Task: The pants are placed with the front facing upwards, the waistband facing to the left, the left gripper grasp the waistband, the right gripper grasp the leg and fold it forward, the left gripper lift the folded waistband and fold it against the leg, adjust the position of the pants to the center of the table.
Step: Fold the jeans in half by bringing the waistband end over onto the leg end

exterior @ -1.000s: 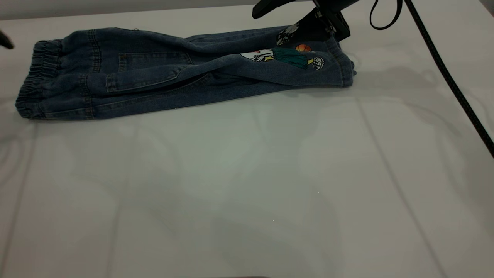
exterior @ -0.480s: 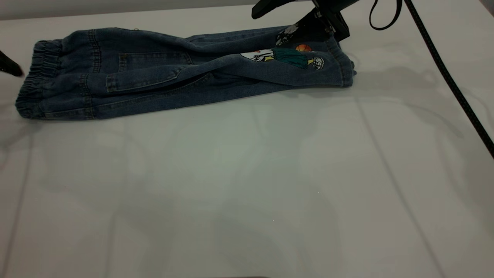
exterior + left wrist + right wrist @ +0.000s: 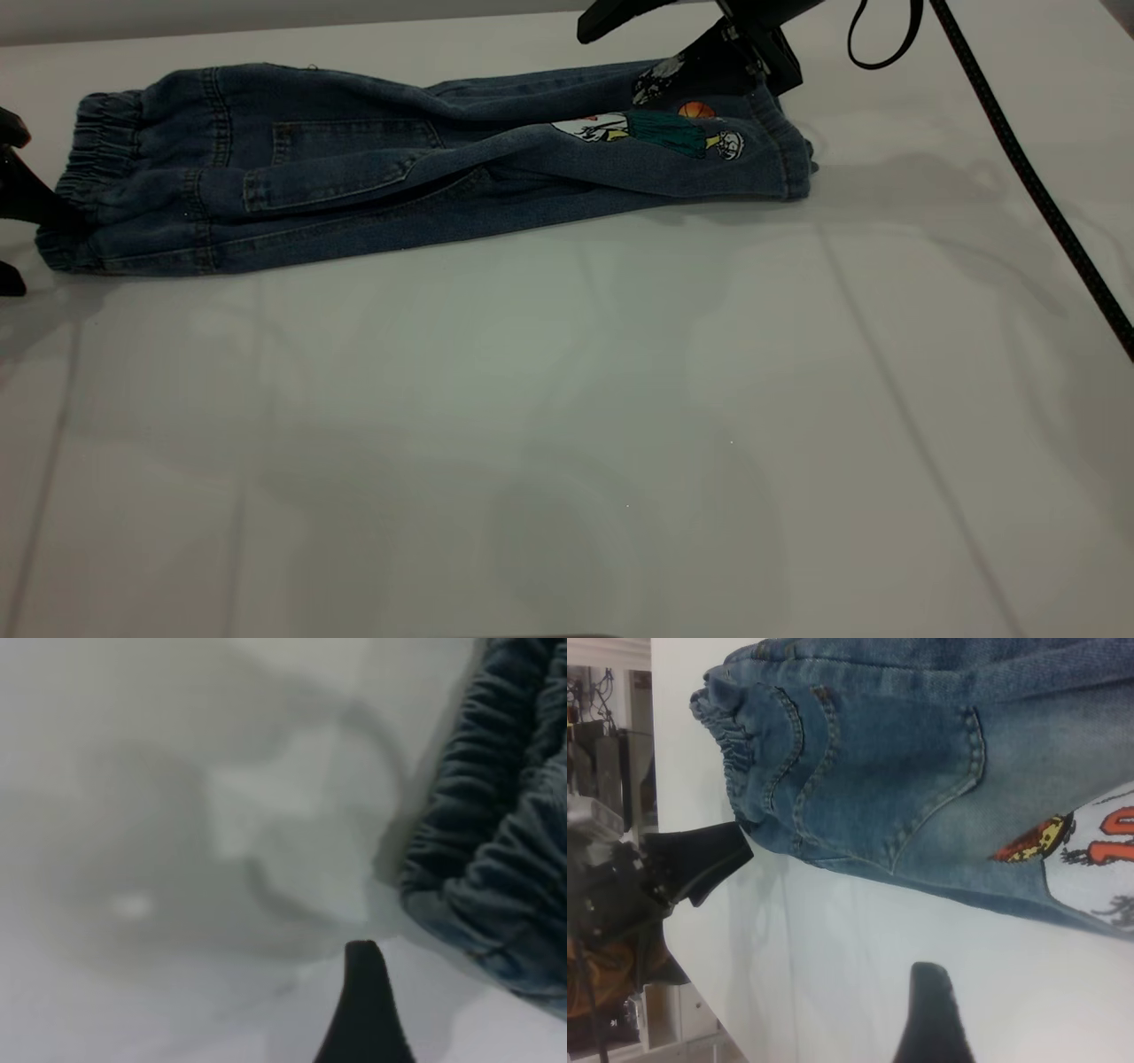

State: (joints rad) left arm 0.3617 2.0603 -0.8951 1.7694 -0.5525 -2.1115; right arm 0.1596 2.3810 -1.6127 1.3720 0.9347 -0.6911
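Observation:
The pants (image 3: 354, 168) lie folded lengthwise along the far part of the table (image 3: 567, 399). Their gathered waistband (image 3: 89, 168) is at the left. The leg (image 3: 673, 146) with the cartoon print is on top at the right. My left gripper (image 3: 40, 252) is open at the waistband's near corner, one finger touching the band's edge. The left wrist view shows the waistband (image 3: 496, 833) close beside one black finger (image 3: 363, 1010). My right gripper (image 3: 620, 58) hovers open over the far side of the leg's end, holding nothing. The right wrist view shows the pants (image 3: 921, 753) and the left gripper (image 3: 713, 870) at their far end.
A black cable (image 3: 1028, 177) runs from the right arm down across the table's right side. In the right wrist view, equipment and shelving stand beyond the table's left end.
The left gripper has come in from the left edge and dropped toward the waistband's near corner. The right gripper and the pants have stayed put.

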